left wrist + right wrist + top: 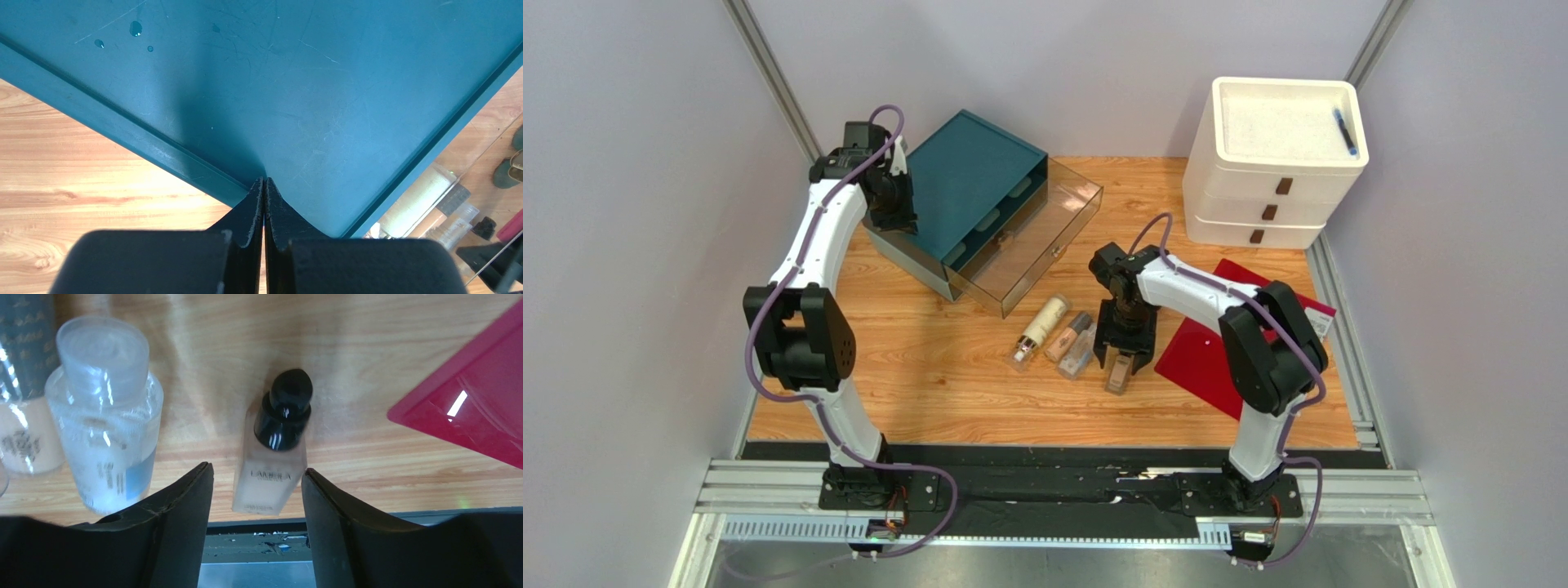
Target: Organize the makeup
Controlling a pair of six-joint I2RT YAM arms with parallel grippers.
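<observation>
Hovering low over the worktop (pixel 928 368), the right pincer (pixel 256 471) stood wide, one finger on each side of a beige bottle (pixel 273 478). The bottle lay flat on the wood, its black cap pointing away from the arm's base. A sliver of worktop showed between the bottle and the finger on the left of the wrist view. On the other side the gap was too thin to judge any contact.

Just beside it in that view lay a clear bottle (pixel 104 435) with a frosted cap. At the frame's edge was a dark-labelled bottle (pixel 24 416), only partly in view. From above, the beige bottle (pixel 1119 375) showed under the right pincer (pixel 1120 361). The clear bottle (pixel 1078 359) and a tube (pixel 1044 321) lay in a loose row to its left, all near the worktop's middle. A red sheet (pixel 1210 355) lay flat to the right of the beige bottle, close by but apart.

The left pincer (pixel 264 184) was pressed together with nothing between its fingers, poised over the near top edge of a teal box (pixel 276 92) at the back left. A clear drawer (pixel 1044 239) stuck out of the box toward the bottles. What it held could not be made out. White drawers (pixel 1271 184) stood at the back right with a pen (pixel 1345 131) on top.
</observation>
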